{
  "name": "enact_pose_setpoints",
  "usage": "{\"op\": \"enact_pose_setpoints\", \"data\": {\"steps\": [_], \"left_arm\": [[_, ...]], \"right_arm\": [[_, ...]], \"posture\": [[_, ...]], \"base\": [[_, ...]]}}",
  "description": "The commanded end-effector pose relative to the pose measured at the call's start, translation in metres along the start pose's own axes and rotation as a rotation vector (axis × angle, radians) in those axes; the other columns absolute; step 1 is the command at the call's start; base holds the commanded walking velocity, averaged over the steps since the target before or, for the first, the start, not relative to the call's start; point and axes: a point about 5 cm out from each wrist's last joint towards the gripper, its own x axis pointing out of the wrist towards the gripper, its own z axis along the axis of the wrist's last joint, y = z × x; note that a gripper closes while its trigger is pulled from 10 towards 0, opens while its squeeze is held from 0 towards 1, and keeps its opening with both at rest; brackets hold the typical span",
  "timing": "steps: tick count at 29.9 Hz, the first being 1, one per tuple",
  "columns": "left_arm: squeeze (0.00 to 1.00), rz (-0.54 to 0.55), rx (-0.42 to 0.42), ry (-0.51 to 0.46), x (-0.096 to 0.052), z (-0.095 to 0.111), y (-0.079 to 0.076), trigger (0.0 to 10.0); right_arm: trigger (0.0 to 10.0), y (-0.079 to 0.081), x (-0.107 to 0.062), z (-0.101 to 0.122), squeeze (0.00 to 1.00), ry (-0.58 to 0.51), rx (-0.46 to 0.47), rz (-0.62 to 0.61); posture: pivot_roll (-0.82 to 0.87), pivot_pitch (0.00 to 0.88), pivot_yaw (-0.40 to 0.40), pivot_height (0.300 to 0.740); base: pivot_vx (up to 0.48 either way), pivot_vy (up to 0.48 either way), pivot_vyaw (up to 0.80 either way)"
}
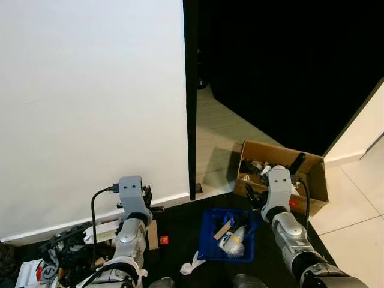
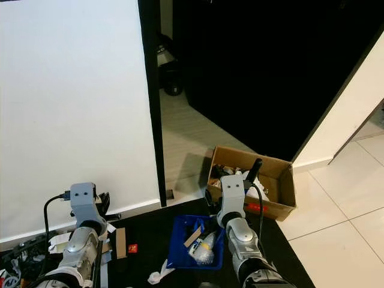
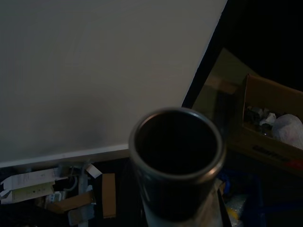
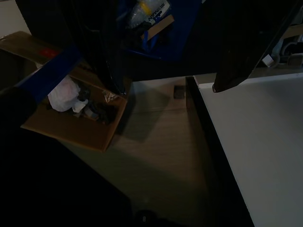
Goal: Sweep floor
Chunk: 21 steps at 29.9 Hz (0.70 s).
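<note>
1. A pale tiled floor (image 1: 222,132) runs from a white wall (image 1: 90,90) and a black door edge (image 1: 191,120) into a dark doorway. Closer to the robot the floor is dark.
2. The floor carries litter at the robot's feet: a crumpled white paper (image 1: 191,264), a small red scrap (image 1: 164,240), a flat cardboard piece (image 1: 153,234), and a heap of cables and packaging (image 1: 66,252) along the foot of the wall on the left.
3. A blue crate (image 1: 207,237) stands on the dark floor between the two arms, holding a plastic bottle (image 1: 233,240) and a cardboard strip.
4. Beyond it, an open cardboard box (image 1: 315,180) of mixed clutter sits on the tiles, the black grip of the crate's blue handle showing over it.
5. The left end effector (image 1: 147,197) is raised near the wall. Its wrist view looks onto the round open end of a dark tube (image 3: 176,156), and I cannot tell how its fingers stand.
6. The right end effector (image 4: 166,89) is held up over the near edge of the cardboard box, its two black fingers spread apart with nothing between them.
</note>
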Motion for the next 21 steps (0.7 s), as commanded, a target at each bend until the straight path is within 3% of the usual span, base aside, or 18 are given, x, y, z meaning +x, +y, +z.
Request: {"op": "enact_pose_setpoints", "data": {"steps": [1,21], "left_arm": [[0.0,0.006,-0.003,0.074,-0.0069,-0.0156,-0.0024,10.0],[0.0,0.005,-0.002,0.082,-0.0046,-0.0143,-0.0027,10.0]], "right_arm": [[10.0,-0.0025,-0.0018,-0.0053,0.0,0.031,0.018,-0.017],[10.0,-0.003,-0.0001,-0.0038,0.0,0.035,0.02,-0.031]], "posture": [[-0.03,0.0,-0.012,0.74],[-0.04,0.0,-0.007,0.74]], "base": [[0.0,0.0,0.0],[0.0,0.0,0.0]]}}
